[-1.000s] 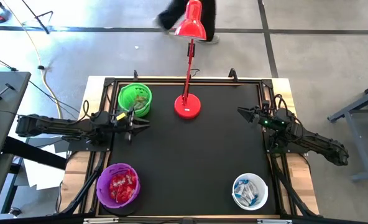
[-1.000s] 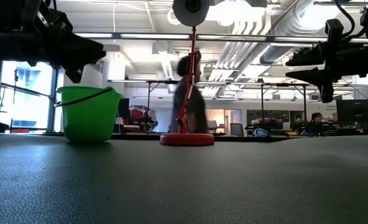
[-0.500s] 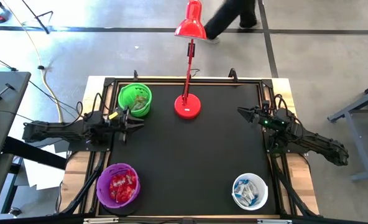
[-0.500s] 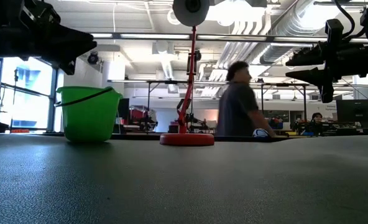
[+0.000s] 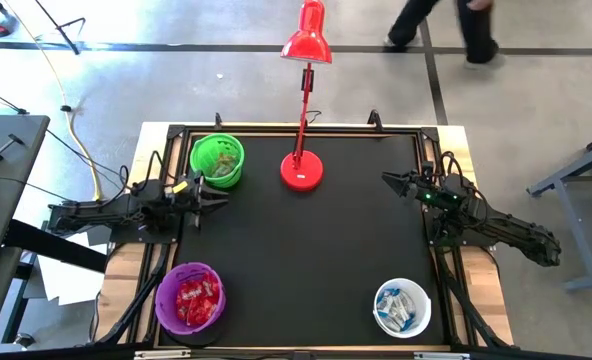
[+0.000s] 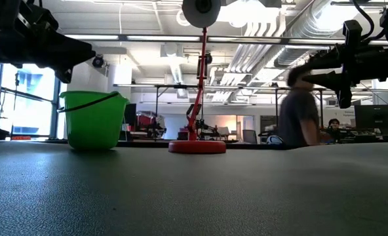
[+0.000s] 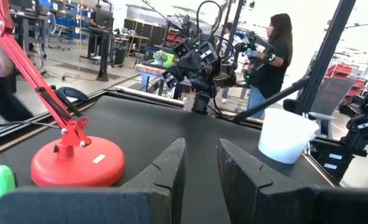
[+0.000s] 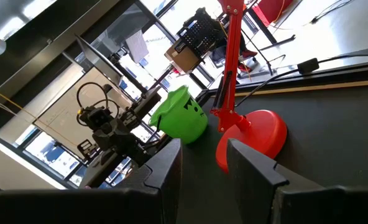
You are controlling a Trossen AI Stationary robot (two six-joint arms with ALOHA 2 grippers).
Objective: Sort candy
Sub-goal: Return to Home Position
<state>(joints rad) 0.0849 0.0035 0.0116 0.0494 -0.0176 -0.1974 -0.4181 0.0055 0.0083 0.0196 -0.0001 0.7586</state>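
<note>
Since no loose candy shows on the bench (image 5: 316, 260), sorting is judged complete: the candy (image 5: 197, 298) lies in the purple bowl (image 5: 159, 295), green bowl (image 5: 192, 160) and white bowl (image 5: 428, 300). Left tool (image 5: 216, 198) hovers near the green bowl, fingers narrowly parted, empty. Right tool (image 5: 391, 181) waits at the right edge, likewise parted and empty. Step in hand: homing. Next move calls for keeping the left arm where it is.

No legible txt showing in any view. White sticker (image 7: 98, 159) sitting on red lamp base (image 7: 66, 169), too small to read. Dark marks (image 8: 190, 107) showing on green bucket (image 8: 179, 124), not resolving into letters or nos
</note>
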